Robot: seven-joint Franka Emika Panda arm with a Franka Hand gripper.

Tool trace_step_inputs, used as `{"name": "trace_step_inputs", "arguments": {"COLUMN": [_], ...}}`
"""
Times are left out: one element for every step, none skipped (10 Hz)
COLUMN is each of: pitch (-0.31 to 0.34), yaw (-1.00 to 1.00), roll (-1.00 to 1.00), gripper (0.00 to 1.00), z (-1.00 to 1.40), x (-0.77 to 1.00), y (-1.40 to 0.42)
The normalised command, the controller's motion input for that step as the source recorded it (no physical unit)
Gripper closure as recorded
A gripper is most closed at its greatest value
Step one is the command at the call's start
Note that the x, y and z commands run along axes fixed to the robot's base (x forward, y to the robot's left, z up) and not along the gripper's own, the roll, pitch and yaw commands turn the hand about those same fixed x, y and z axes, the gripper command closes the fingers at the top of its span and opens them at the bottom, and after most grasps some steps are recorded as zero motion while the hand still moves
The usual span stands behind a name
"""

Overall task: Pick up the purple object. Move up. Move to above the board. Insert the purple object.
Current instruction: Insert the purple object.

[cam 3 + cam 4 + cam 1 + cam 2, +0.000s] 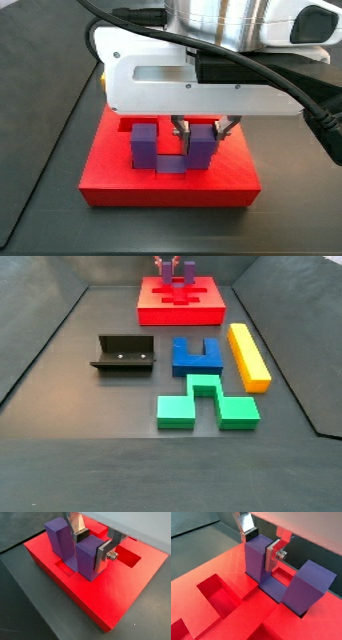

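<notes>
Both wrist views: close, looking down past the gripper (93,547) onto the board (113,592). Side views: one near, facing the board (120,185); one far, high, spanning the whole surface (80,386).

**Work Surface and Items Resting on It**

The dark grey floor (80,406) carries the board (181,311) at the far end. Nearer, the fixture (123,354) stands left of a blue notched block (198,356). A yellow bar (249,355) lies right of it. A green block (205,402) lies nearest. The gripper (199,127) hangs above the board.
</notes>
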Motion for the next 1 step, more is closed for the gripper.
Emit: {"name": "trace_step_inputs", "arguments": {"pitch": [0.0], "yaw": [0.0], "roll": [0.0], "gripper": [1.0], "z": [0.0], "x": [0.0], "y": [0.0]}}
